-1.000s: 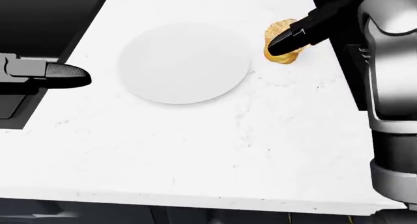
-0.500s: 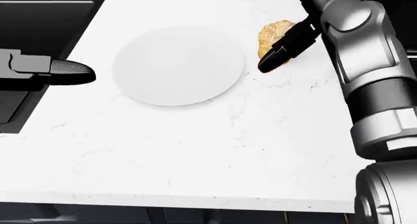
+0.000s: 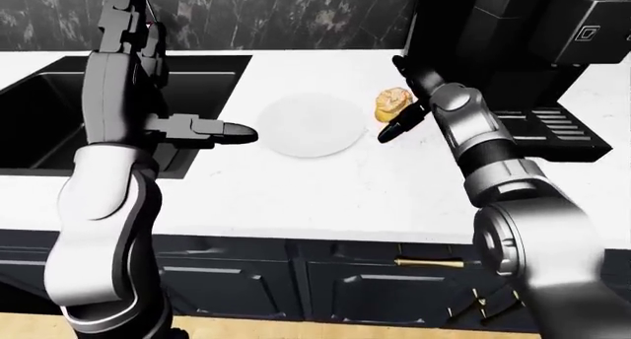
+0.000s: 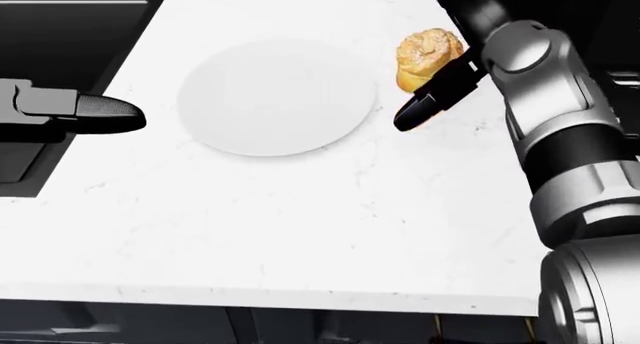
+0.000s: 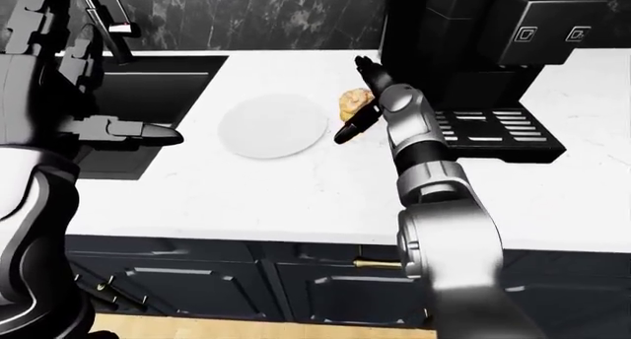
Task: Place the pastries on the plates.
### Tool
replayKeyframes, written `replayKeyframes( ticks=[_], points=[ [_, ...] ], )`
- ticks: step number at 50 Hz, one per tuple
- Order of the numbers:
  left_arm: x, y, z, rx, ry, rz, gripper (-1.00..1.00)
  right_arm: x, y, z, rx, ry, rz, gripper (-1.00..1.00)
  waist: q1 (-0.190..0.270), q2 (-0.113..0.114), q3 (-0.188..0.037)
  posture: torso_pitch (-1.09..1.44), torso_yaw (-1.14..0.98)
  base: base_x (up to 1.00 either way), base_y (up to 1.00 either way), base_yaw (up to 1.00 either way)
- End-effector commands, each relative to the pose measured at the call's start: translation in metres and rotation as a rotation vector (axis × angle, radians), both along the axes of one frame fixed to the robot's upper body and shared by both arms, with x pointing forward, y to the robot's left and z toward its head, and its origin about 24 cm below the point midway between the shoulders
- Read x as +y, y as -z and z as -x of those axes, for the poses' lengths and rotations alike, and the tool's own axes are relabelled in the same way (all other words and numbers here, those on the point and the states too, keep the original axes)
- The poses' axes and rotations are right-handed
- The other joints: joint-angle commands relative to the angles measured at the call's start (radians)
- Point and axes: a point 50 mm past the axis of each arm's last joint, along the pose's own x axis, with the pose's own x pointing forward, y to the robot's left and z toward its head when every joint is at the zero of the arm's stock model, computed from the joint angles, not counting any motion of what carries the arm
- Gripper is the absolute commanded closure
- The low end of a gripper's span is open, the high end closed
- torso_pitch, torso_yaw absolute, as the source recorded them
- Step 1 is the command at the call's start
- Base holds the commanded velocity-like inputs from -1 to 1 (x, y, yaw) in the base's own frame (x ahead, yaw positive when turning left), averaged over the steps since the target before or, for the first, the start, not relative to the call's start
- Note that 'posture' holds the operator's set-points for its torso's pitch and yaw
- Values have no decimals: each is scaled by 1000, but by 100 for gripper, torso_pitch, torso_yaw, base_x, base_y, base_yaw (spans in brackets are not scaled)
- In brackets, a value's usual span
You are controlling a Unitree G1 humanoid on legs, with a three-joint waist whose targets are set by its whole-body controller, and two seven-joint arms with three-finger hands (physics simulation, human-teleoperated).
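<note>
A golden pastry [image 4: 425, 55] lies on the white counter [image 4: 300, 224], just right of a round white plate [image 4: 278, 96] that holds nothing. My right hand [image 4: 440, 85] is pressed against the pastry's right side. One black finger [image 4: 415, 113] stretches down-left below the pastry and another [image 3: 406, 67] points up past it. The fingers are extended, not curled round the pastry. My left hand [image 4: 100, 111] hovers left of the plate with its fingers pointing right and nothing in them.
A black sink [image 3: 49, 110] with a faucet [image 5: 109, 25] lies at the left. A dark coffee machine [image 3: 532, 28] and its drip tray [image 3: 552, 125] stand right of the pastry. Dark cabinets [image 3: 375, 287] sit below the counter edge.
My right hand has slid down and left along the pastry, which now shows more fully and sits slightly turned. The left hand has barely moved.
</note>
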Motion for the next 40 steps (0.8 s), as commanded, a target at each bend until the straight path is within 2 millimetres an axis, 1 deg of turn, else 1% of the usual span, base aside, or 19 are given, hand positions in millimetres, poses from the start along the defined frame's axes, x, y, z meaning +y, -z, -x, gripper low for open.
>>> replayKeyframes(
  ticks=[1,7,9,12,16,24,32,36,40],
  points=[
    [0,-13,7,-80,-5,-12,-100,2,-31,-1,-111,-10,2,-79,0,0,-29,0,0,0,0,0],
    [1,-13,7,-82,-8,-11,-100,1,-31,-1,-117,-2,16,-52,0,0,-30,0,0,0,0,0],
    [1,-13,7,-81,-9,-12,-100,1,-30,-1,-118,-1,22,-51,0,0,-30,0,0,0,0,0],
    [2,-13,7,-82,-11,-11,-100,0,-28,-1,-115,3,30,-43,1,0,-31,0,0,0,0,0],
    [2,-14,9,-84,-14,-11,-100,0,-27,-1,-114,4,41,-40,0,0,-32,0,0,0,0,0],
    [2,-14,11,-87,-16,-12,-100,-2,-26,-1,-111,10,55,-25,0,-1,-33,0,0,0,0,0],
    [5,-16,12,-90,-20,-13,-100,-4,-28,-1,-127,28,120,0,-1,-1,-33,0,0,0,0,0],
    [4,-18,13,-92,-19,-14,-100,-5,-29,-1,-133,32,139,6,0,0,-33,0,0,0,0,0],
    [4,-18,12,-93,-19,-14,-100,-5,-31,-1,-142,33,149,18,0,-1,-32,0,0,0,0,0]
  ],
)
